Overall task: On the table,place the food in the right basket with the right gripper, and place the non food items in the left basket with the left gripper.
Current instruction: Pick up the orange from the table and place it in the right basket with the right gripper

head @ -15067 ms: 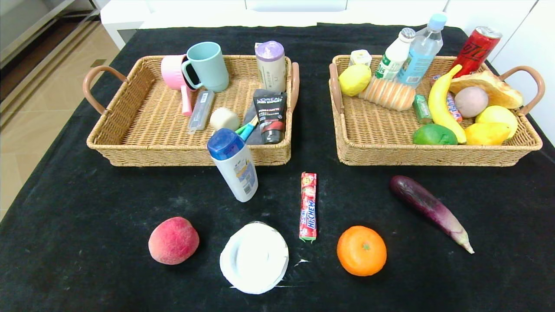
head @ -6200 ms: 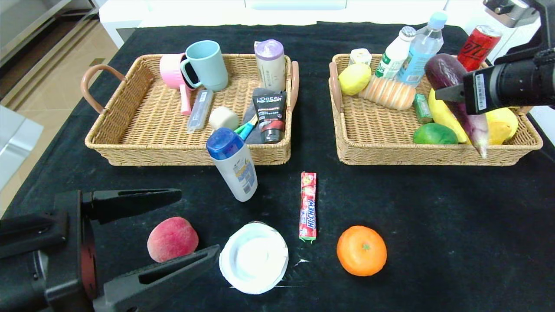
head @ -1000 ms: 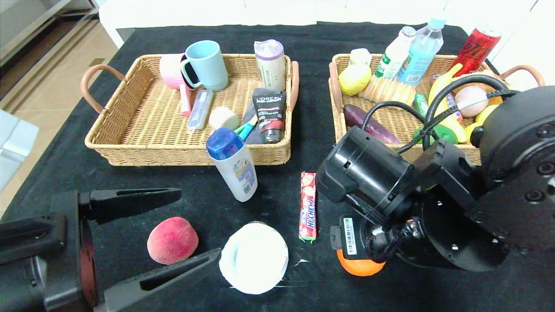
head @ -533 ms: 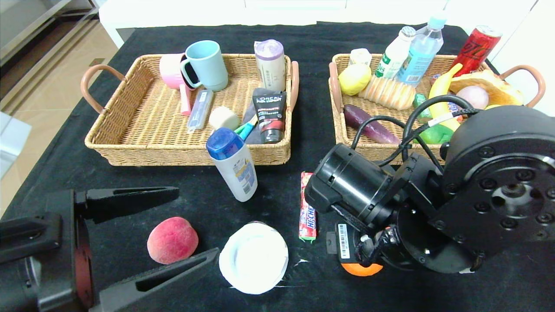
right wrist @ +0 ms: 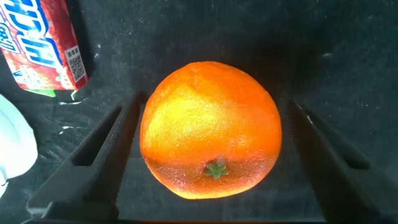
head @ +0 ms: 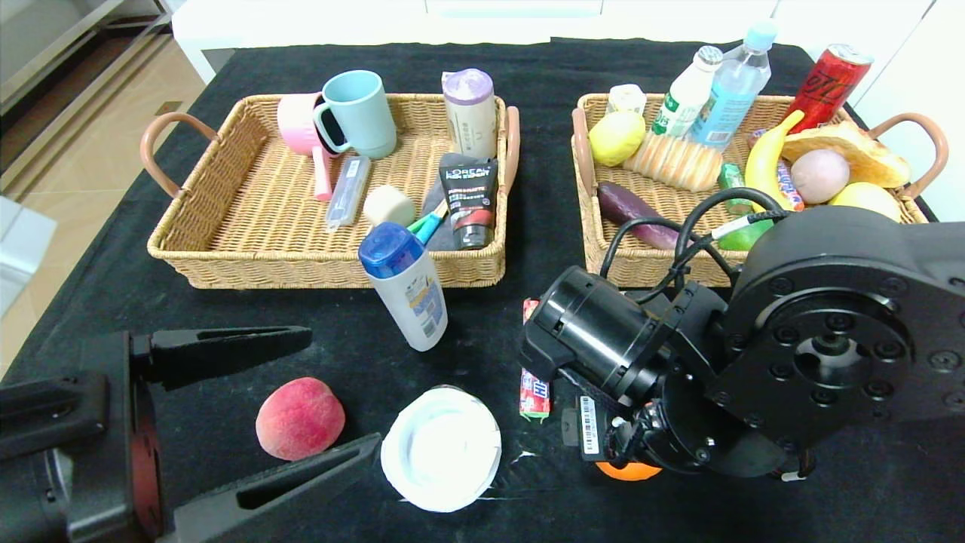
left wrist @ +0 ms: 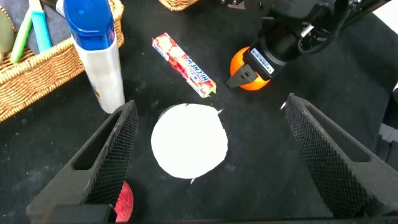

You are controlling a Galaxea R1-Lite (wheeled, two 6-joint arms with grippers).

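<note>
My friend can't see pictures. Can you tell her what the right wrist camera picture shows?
A round orange fills the middle, sitting on the black table between the open right gripper's two black fingers. A red Hi-Chew candy stick and the edge of a white dish show to one side.

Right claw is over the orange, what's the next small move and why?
Probably close the right claw on the orange. Its fingers stand open on either side of the fruit, which sits centred between them on the table, so a grip looks ready before lifting toward the right basket.
</note>
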